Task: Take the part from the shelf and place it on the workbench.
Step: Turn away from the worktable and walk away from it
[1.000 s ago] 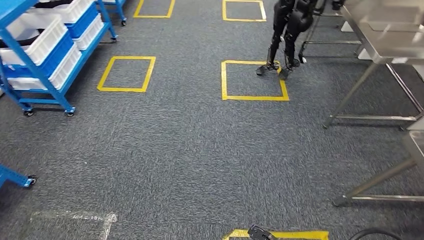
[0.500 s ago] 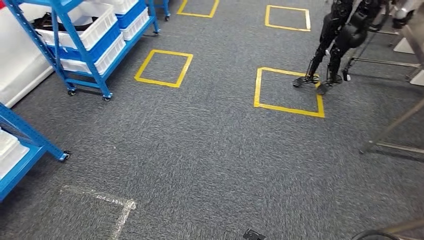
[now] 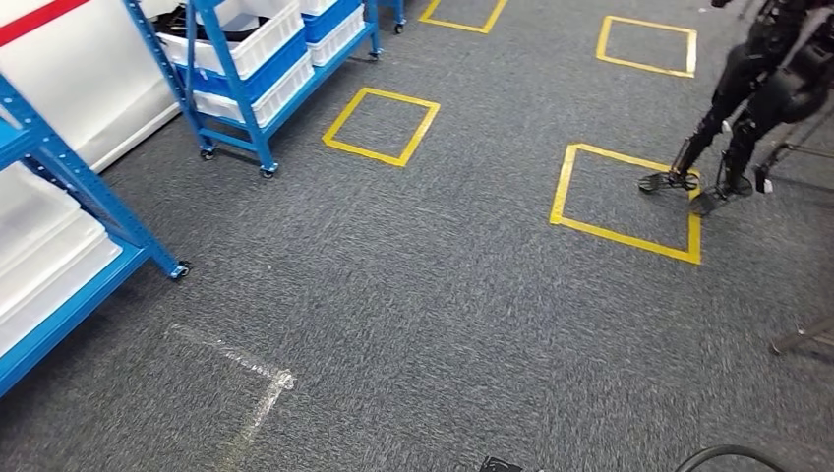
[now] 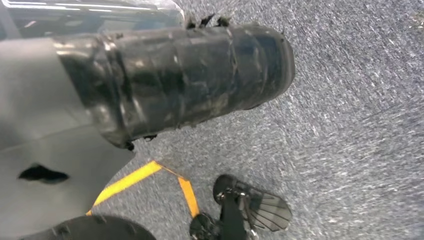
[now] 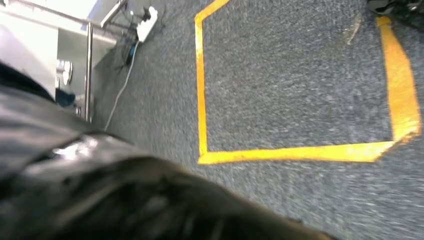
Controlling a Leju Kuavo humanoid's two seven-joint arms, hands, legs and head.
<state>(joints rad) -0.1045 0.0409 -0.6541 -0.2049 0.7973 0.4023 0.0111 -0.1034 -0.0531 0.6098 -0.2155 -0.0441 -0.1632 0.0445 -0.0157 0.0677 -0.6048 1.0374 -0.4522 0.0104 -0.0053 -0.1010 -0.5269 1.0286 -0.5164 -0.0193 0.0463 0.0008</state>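
A blue wheeled shelf (image 3: 239, 74) with white and blue bins stands at the far left of the head view; something dark lies in its top bin (image 3: 187, 15). A second blue shelf (image 3: 69, 172) with white bins is closer, at the left edge. A metal workbench leg (image 3: 802, 339) shows at the right edge. My left hand (image 4: 170, 80) hangs over the carpet as a grey cover and a dark bulk; how its fingers lie is unclear. My right hand (image 5: 110, 195) is a blurred dark mass close to the lens.
Another black humanoid robot (image 3: 757, 88) stands at the far right beside a yellow floor square (image 3: 629, 202). A further yellow square (image 3: 382, 126) lies near the shelf. Clear tape (image 3: 246, 369) marks the grey carpet. A metal table leg (image 5: 89, 70) and a power strip (image 5: 147, 22) are to my right.
The camera has turned left: the shelves have come further into the picture, while the workbenches and the other robot have slid toward the right edge.
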